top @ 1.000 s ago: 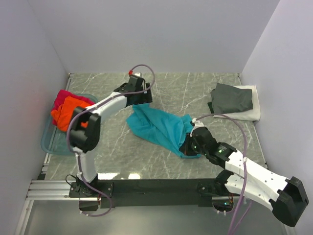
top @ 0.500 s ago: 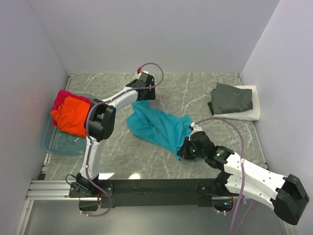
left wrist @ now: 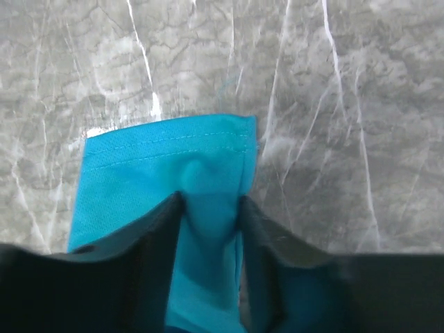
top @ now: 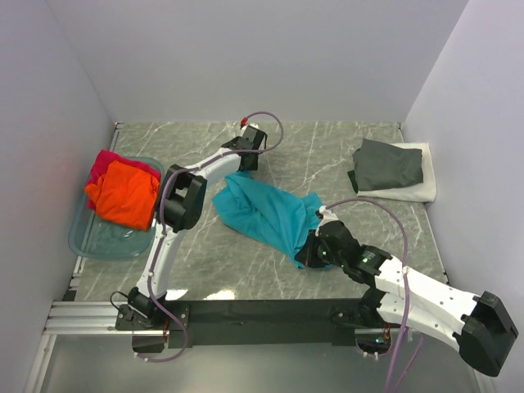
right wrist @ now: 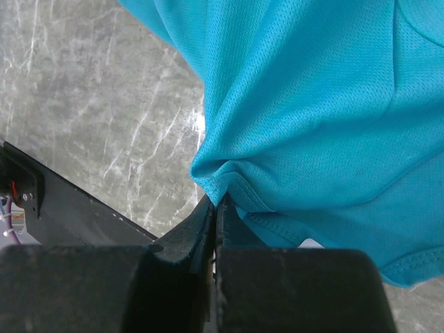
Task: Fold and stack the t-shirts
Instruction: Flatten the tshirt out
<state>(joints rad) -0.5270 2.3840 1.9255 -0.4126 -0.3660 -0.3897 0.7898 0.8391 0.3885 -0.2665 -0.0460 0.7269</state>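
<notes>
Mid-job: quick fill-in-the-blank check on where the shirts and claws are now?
The right claw is ____ on the teal t-shirt.
The left claw straddles that shirt's stitched far ____.
The dark grey t-shirt lies on the white t-shirt, on the robot's ____ side.
The orange t-shirt lies in the plastic tub, on the robot's ____ side.
Missing: shut, hem, right, left.

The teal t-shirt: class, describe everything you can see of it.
The teal t-shirt is fine mesh-knit cloth with stitched hems. It lies crumpled and unfolded, running diagonally across the middle of the marble-patterned table. Its far end, a straight hemmed edge, bunches up between the fingers of the left gripper. Its near end is pinched at a hem by the shut right gripper.
</notes>
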